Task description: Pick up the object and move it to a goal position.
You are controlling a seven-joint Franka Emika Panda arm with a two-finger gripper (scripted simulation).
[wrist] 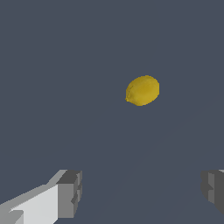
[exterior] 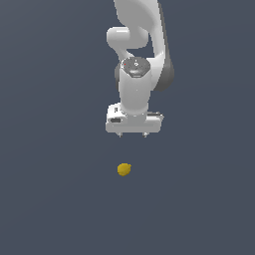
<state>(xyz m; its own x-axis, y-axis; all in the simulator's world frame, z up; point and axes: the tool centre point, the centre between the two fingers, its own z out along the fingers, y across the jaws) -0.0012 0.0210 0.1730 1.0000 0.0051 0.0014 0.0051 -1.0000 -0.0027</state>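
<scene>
1. The table (exterior: pixel 45 199) fills both views as a flat, matte slate-blue surface with no seams or markings.
2. The white arm (exterior: pixel 137 60) comes down from the upper edge of the exterior view, its smooth rounded shells joined by darker grey bands and topped by a round grey cap on one joint.
3. The tool (exterior: pixel 132 135) hangs below the arm's boxy white wrist block, two short stubby tips pointing down at the table. In the wrist view its fingers (wrist: pixel 70 192) are square-cut grey pads on white mounts, set wide apart with bare table between them: the tool is open and holds nothing.
4. The lemon (exterior: pixel 124 170) lies on the table, apart from the tool and just toward the exterior view's left of its centre. It is a small, glossy yellow ovoid with a faintly dimpled skin and one slightly pointed end, clearly narrower than the gap between the fingers in the wrist view (wrist: pixel 142 90).
</scene>
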